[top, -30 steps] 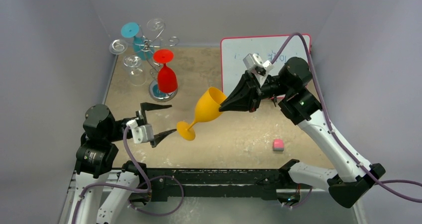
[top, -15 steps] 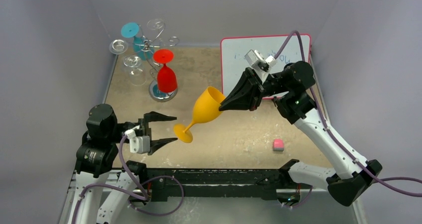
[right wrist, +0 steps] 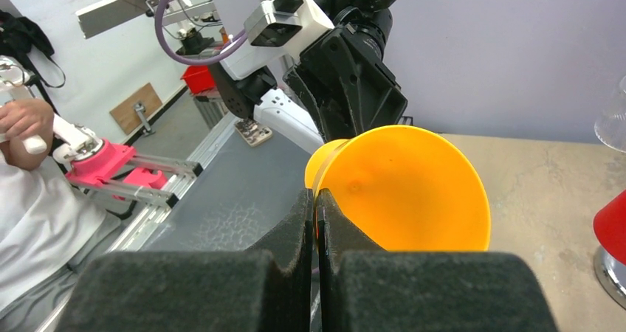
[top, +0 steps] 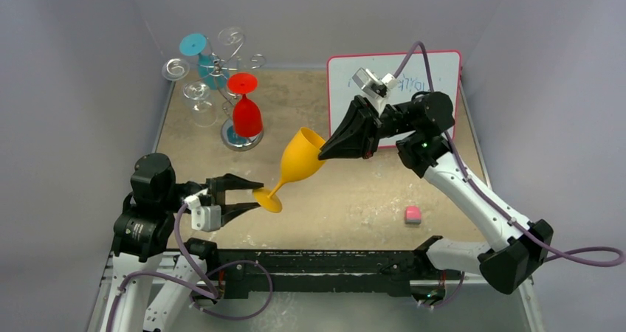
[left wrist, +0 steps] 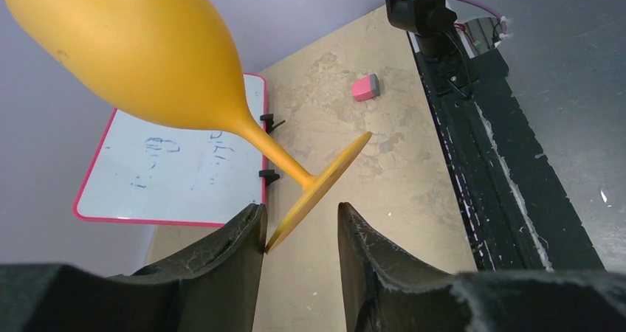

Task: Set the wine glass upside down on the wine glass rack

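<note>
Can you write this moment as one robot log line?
right end effector: shut on yellow wine glass rim | left end effector: open, glass foot between fingers | wine glass rack: not reached

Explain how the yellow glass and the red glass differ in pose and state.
The yellow glass is tilted in the air; the red glass hangs upside down on the rack. The right tool pinches the yellow glass's rim, and its foot lies between the fingers of the open left tool; nothing grips the red glass. Both are opaque and goblet-shaped.
</note>
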